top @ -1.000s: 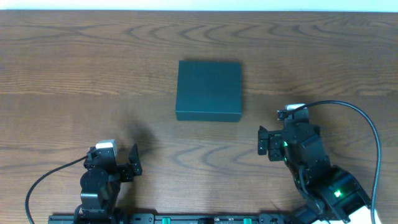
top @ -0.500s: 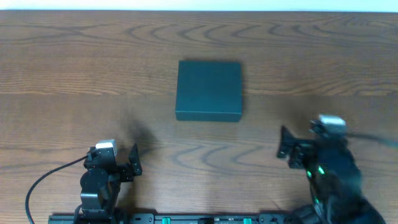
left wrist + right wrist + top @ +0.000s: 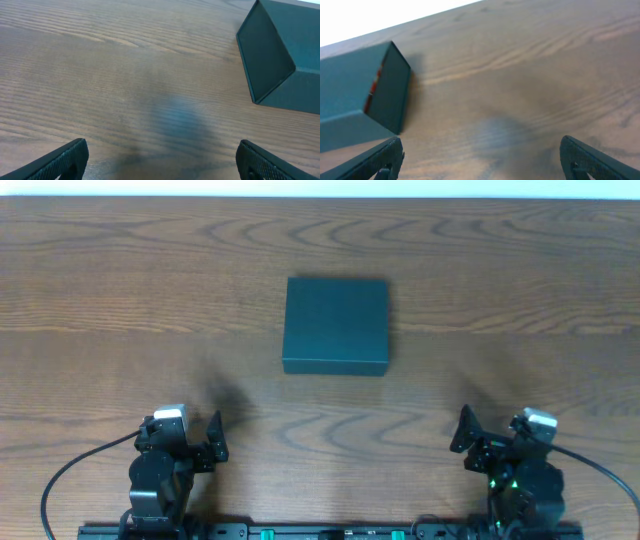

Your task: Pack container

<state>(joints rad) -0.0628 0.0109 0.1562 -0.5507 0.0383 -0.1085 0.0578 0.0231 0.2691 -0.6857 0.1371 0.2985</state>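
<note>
Since the container [image 3: 336,325] sits shut mid-worktop [image 3: 120,300], the left arm looks parked at the near edge, the right arm still moving: left end effector [image 3: 161,159] and right end effector [image 3: 481,156] released, grasping nothing.

Container [image 3: 335,325] centred on table [image 3: 120,290] — left arm [image 3: 160,480], right arm [image 3: 520,485] before it

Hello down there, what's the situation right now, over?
Left gripper open, empty. Right gripper open, empty. Container lid down, apart from both. No obstacle seen.
</note>
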